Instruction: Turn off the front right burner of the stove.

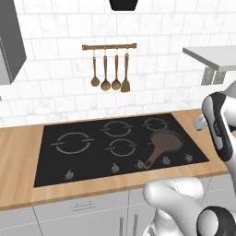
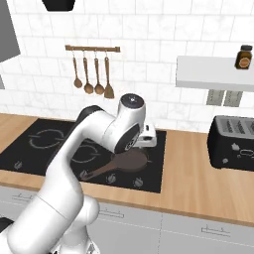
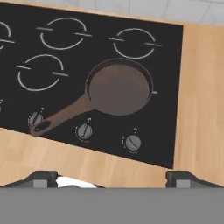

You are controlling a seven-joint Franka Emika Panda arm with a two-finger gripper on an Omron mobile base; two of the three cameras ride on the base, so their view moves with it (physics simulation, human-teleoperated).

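Hovering above the stove (image 3: 26, 113), fingertips (image 3: 43, 177) set wide apart, nothing between them. Left to right along the front edge: skillet handle (image 3: 57, 118) over one knob, then a middle knob (image 3: 84, 131), then the rightmost knob (image 3: 132, 142) at five o'clock from the brown skillet (image 3: 119, 89) covering the front right burner (image 3: 152, 91). Probably small, rigid, smooth metal; best pinched across its sides and twisted.

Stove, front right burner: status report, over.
Gripper open, above the counter's front edge, touching nothing. Front right burner under the skillet. Skillet handle lies among the knobs.
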